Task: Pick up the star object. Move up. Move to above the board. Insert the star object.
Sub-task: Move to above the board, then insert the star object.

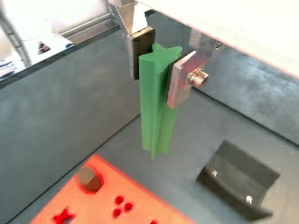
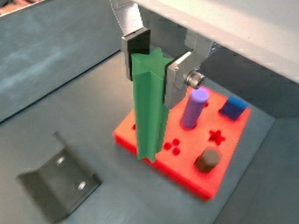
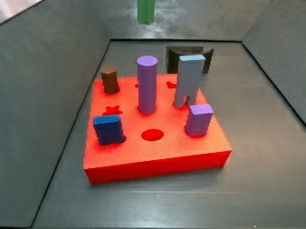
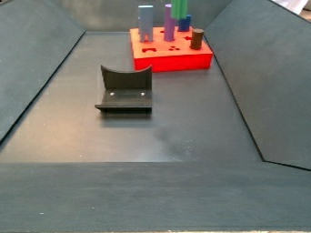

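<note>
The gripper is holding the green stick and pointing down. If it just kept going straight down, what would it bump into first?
Probably the red board. The gripper is shut on the green stick, whose lower end hangs over the board's edge, near the small holes, in a wrist view. The stick would touch first, though depth is hard to judge.

The gripper (image 1: pixel 159 54) had two flat silver metal finger plates with dark pads (image 1: pixel 142 44) on their inner faces. One plate carried a round silver bolt head (image 1: pixel 198 78) on its outer side in both wrist views. A white housing (image 2: pixel 239 22) sat above the fingers.
</note>
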